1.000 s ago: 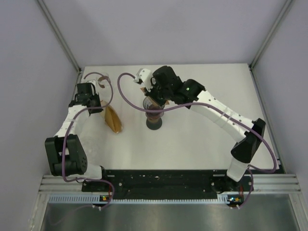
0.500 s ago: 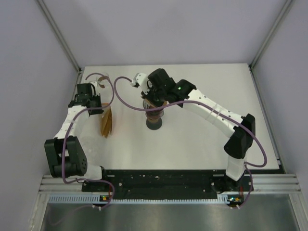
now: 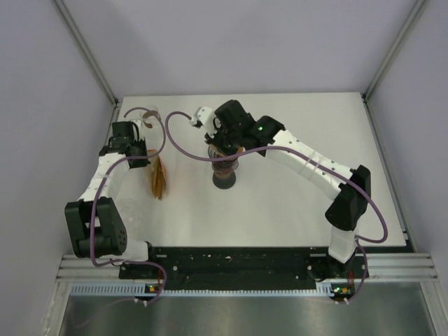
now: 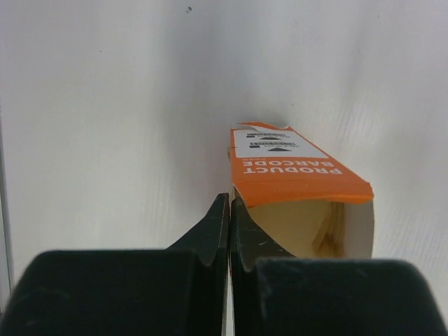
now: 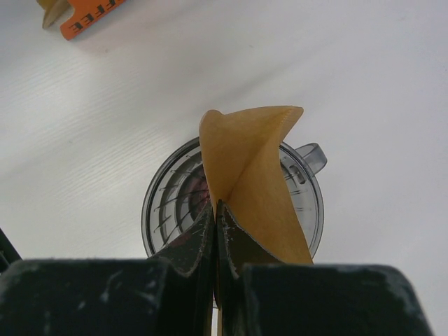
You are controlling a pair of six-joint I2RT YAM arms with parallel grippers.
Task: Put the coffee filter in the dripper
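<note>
Our right gripper is pinched shut on the coffee filter, which now sits over the dripper mid-frame. It's come down a little in the last second, so further lowering looks next. Upper left, the left gripper, clamped on the filter box, has swung it more edge-on.

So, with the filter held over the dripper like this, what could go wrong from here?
1. The filter is pinched at one edge by the right claw and looks only half open, so it may land tilted on the dripper rim instead of seating inside.
2. The filter hides part of the dripper in the right wrist view, so a low approach could knock it.
3. The left claw grips the box wall; a pull might tip it.
</note>
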